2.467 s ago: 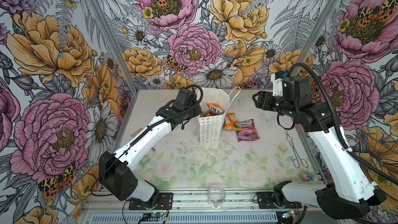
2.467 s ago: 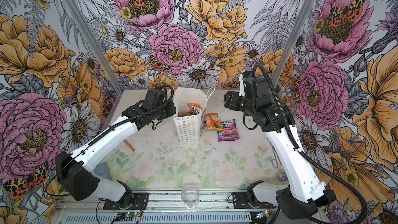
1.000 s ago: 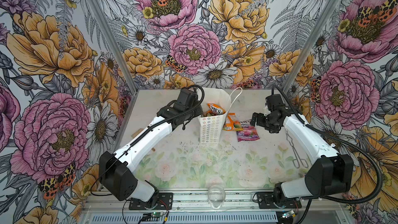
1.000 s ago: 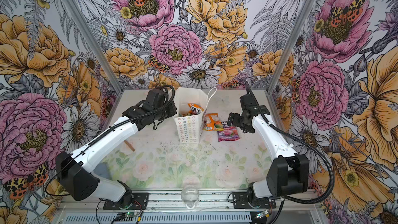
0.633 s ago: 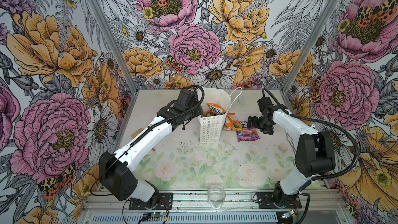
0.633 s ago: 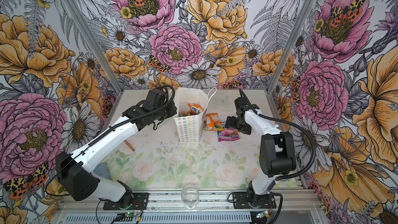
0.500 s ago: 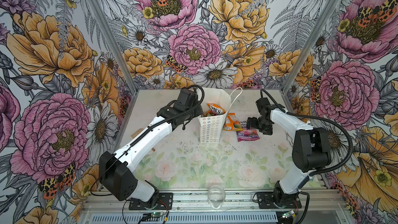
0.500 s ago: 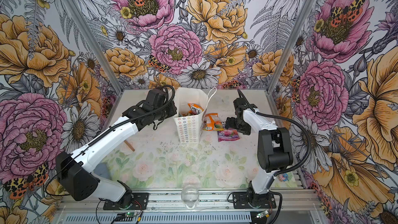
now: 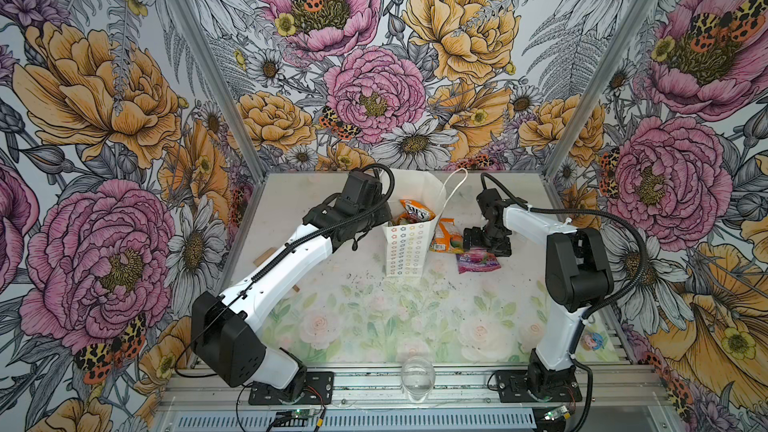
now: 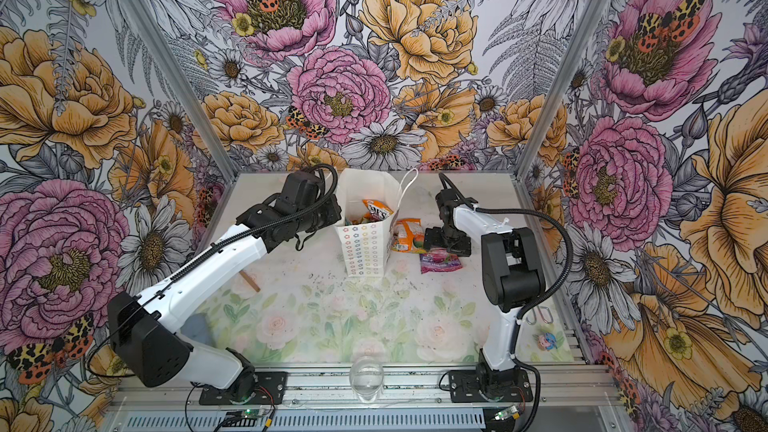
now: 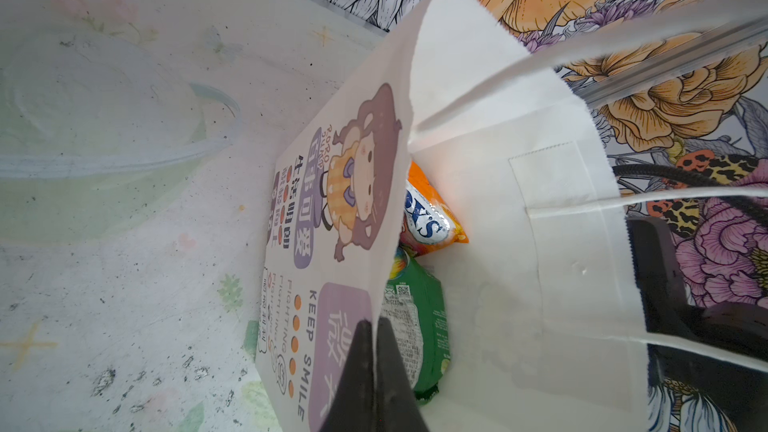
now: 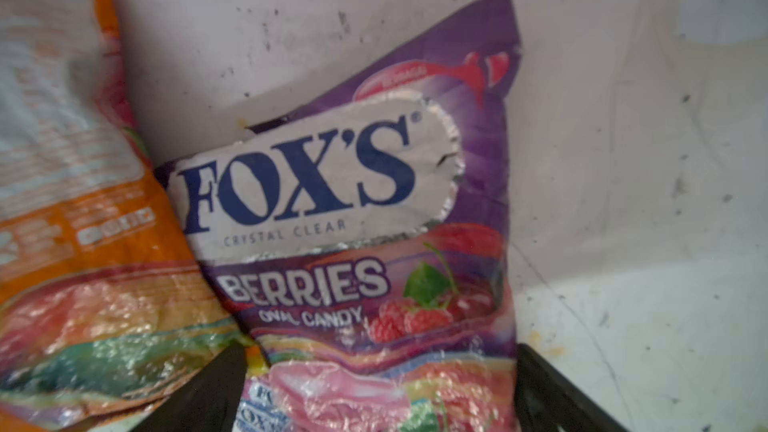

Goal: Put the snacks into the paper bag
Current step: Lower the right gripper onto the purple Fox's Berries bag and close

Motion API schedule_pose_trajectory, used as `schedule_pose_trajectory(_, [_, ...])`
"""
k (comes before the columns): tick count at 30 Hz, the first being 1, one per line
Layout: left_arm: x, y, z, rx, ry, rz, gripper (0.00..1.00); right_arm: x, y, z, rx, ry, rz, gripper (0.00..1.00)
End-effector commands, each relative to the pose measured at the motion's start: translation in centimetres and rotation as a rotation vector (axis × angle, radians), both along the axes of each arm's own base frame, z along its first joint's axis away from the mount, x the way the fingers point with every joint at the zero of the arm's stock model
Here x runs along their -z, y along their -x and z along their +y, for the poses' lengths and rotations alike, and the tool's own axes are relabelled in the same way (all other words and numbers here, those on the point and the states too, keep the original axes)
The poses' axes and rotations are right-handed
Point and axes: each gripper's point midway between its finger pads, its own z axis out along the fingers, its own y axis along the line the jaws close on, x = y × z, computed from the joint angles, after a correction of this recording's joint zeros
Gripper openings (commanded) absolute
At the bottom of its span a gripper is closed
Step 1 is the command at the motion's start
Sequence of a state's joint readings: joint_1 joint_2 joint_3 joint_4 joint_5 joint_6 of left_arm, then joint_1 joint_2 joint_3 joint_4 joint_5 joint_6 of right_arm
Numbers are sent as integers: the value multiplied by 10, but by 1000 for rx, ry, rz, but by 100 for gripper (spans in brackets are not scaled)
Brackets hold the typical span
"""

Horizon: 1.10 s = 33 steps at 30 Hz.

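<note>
Left gripper (image 11: 375, 328) clamped shut on the paper bag (image 9: 405, 251) rim; the bag's contents mostly hidden. Right gripper (image 12: 380, 384), arm folded low, spread wide astride the purple packet (image 12: 353, 201) at the bag's three o'clock.

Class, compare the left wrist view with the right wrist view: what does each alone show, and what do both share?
Left wrist only: inside the paper bag, an orange packet and a green packet; the left gripper shut on its rim. Right wrist only: a purple Berries packet between the open jaws of the right gripper, a loose orange packet beside it. Both: the scuffed table.
</note>
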<state>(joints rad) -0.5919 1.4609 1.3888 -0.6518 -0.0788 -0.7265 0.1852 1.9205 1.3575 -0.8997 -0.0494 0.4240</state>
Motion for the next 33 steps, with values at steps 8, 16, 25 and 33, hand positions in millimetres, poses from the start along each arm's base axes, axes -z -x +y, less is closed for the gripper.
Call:
schedule_pose_trajectory(8, [-16,-7,-7,14,39,-42,0,23,14,-5,-60,73,74,100])
schedule_pose_trajectory(16, [-16,-7,-7,15,40,-42,0,31,26,-13,-75,123,111,94])
schedule_pose_trajectory(25, [-19,-6,-6,13,41,-48,0,32,33,-14,-85,122,120,86])
schedule_pose_trajectory(33, [-19,-5,-4,12,39,-51,0,25,37,-15,-88,109,108,83])
